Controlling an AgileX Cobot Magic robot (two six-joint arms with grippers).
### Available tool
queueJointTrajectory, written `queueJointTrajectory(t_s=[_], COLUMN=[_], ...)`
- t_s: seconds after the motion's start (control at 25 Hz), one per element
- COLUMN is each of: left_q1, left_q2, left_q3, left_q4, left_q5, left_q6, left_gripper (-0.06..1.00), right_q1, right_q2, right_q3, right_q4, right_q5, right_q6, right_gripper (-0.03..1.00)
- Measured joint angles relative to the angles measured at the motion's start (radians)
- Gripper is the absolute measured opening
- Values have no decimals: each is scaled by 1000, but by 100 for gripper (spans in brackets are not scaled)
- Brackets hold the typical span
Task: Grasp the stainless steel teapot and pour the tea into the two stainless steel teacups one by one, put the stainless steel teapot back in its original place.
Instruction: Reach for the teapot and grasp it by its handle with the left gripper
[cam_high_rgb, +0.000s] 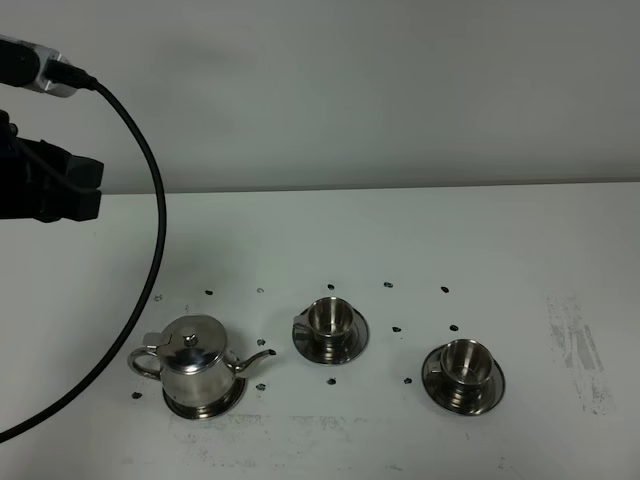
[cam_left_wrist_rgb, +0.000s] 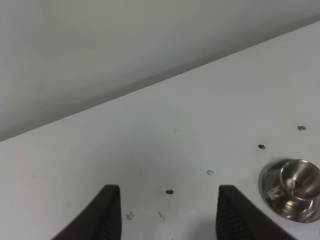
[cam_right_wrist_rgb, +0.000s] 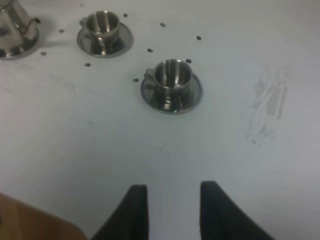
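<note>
Right fingers (cam_right_wrist_rgb: 134, 212) well apart from nearer teacup (cam_right_wrist_rgb: 172, 76).

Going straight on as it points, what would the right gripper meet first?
Probably the nearer teacup, dead ahead of the right gripper, though it may touch the table first; depth is unclear.

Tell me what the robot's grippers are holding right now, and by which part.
Nothing. The left gripper and right gripper are both empty; the stainless steel teapot sits untouched on its saucer.
</note>
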Motion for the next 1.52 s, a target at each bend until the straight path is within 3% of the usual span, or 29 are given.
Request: queueJointTrajectory(t_s=[0.6, 1.04, 1.28, 1.52], left_q1=[0, 0, 0, 0], left_q2=[0, 0, 0, 0], left_q3=[0, 0, 0, 0], left_q4=[0, 5, 20, 112], left_q5=[12, 52, 90, 236], left_q6=[3, 3, 3, 3], left_gripper=[44, 44, 44, 44], right_q1=[-3, -285, -298, -298], right_q2=[-34, -153, -153, -153], right_q3=[20, 22, 22, 22], right_q4=[-8, -5, 11, 20], right_q5=[41, 41, 41, 41], right_q6=[-7, -7, -7, -7], right_gripper=[24, 24, 24, 24])
